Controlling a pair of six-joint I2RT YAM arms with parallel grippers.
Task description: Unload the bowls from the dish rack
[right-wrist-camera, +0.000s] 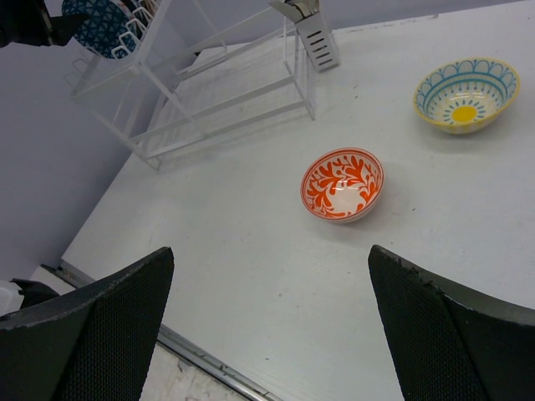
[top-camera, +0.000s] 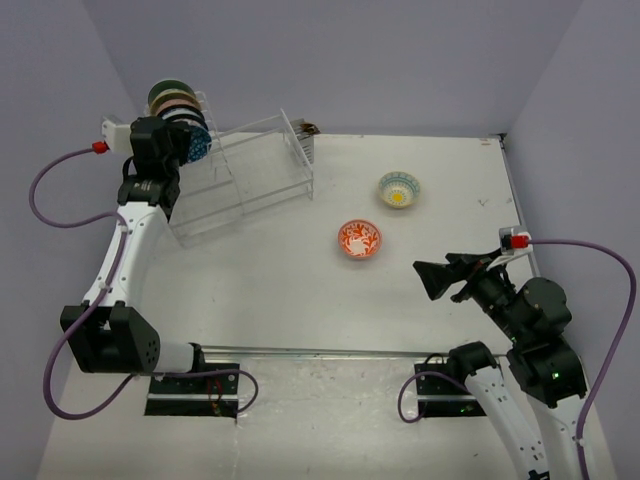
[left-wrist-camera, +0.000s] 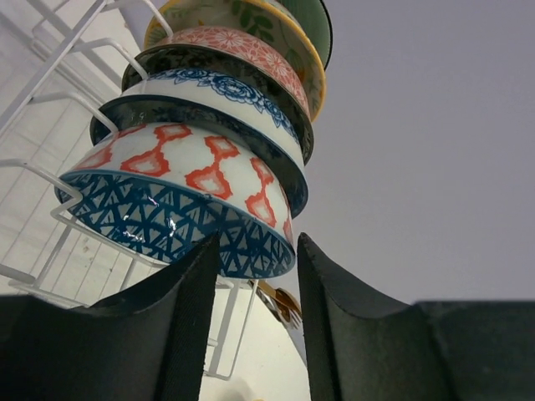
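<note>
Several patterned bowls [top-camera: 178,105] stand on edge in the tall tier of the clear dish rack [top-camera: 250,175] at the far left. My left gripper [top-camera: 188,143] is open right at the nearest one, a blue-triangle and orange-red bowl [left-wrist-camera: 180,200]. In the left wrist view that bowl's lower rim sits at the tips of my left gripper [left-wrist-camera: 257,242], between the jaws and not pinched. An orange-red bowl [top-camera: 359,239] and a yellow flower bowl [top-camera: 399,189] lie upright on the table. My right gripper [top-camera: 432,278] is wide open and empty above the table, nearer than the orange-red bowl [right-wrist-camera: 343,184].
The rack's lower flat tier [right-wrist-camera: 226,92] holds no bowls. A slotted cutlery holder [right-wrist-camera: 318,38] with a utensil hangs at the rack's right end. White wire dividers [left-wrist-camera: 50,100] stand right of the bowls. The walls are close behind the rack.
</note>
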